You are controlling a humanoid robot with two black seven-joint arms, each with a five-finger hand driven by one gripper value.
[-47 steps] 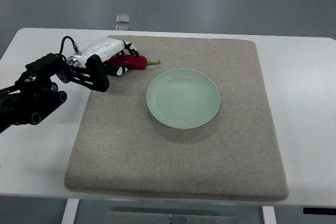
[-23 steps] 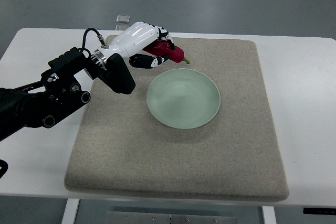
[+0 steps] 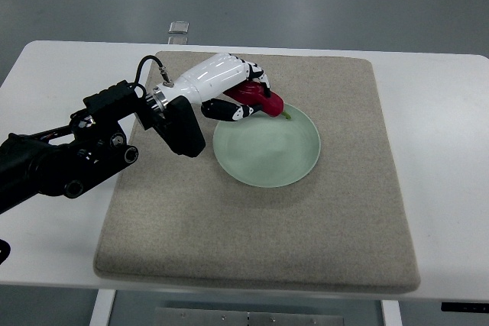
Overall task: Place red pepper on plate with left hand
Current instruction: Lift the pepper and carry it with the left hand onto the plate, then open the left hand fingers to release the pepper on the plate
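Observation:
My left hand (image 3: 243, 95) is white with black fingertips, and its arm comes in from the picture's left. Its fingers are shut on the red pepper (image 3: 261, 102), whose green stem points right. The hand holds the pepper above the upper left rim of the pale green plate (image 3: 267, 159). The plate sits in the middle of a grey mat. The right hand is out of view.
The grey felt mat (image 3: 260, 257) covers most of the white table (image 3: 443, 135). A small clear object (image 3: 179, 28) sits at the table's far edge. My black left forearm (image 3: 76, 158) lies over the mat's left edge.
My left hand has lifted the red pepper off the mat's upper left and carried it right and nearer, from beside the plate to over the plate's upper left rim.

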